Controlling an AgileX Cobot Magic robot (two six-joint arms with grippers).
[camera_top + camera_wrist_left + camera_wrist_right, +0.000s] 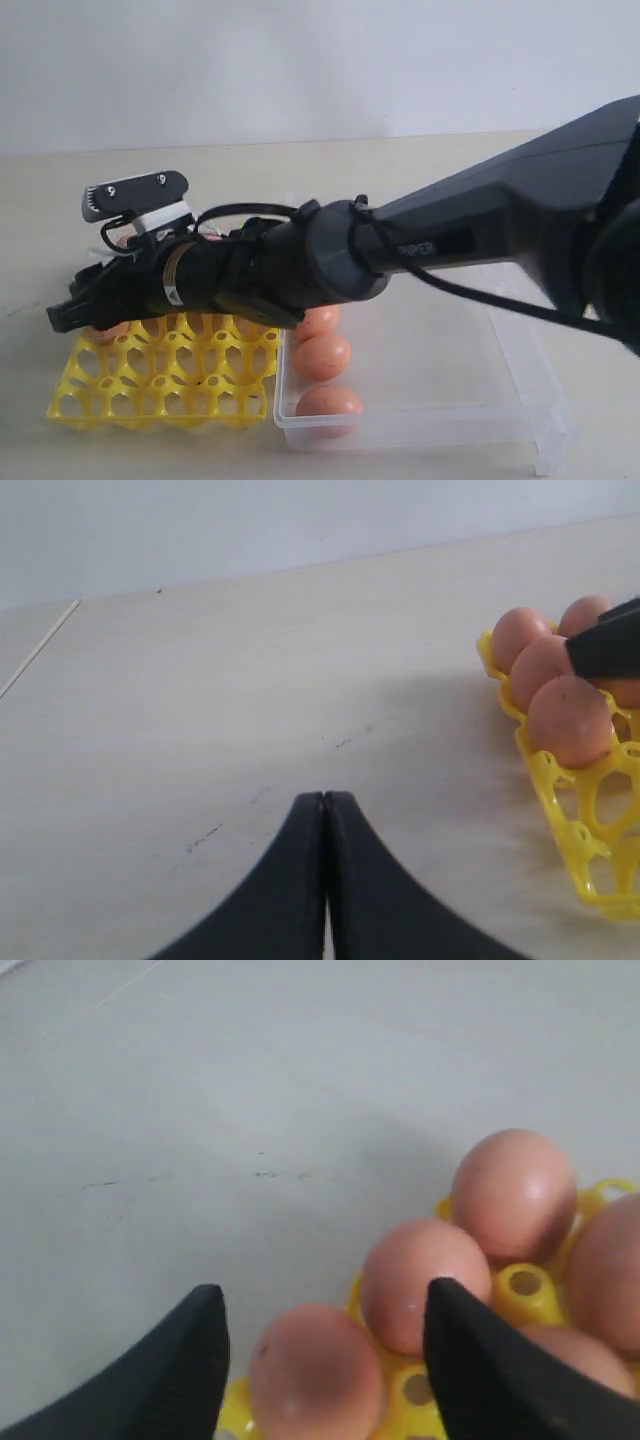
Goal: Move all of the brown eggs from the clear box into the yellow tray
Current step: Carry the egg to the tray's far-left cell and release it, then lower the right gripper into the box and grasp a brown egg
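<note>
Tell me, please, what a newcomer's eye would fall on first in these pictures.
The right arm reaches across the exterior view to the yellow tray, its right gripper open astride a brown egg there. Three more eggs lie in the clear box beside it; the left gripper is shut over the table.

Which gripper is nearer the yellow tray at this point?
Right. The right gripper hangs over the yellow tray, jaws open either side of a brown egg; the left gripper, shut, sits over the table beside the tray.
</note>
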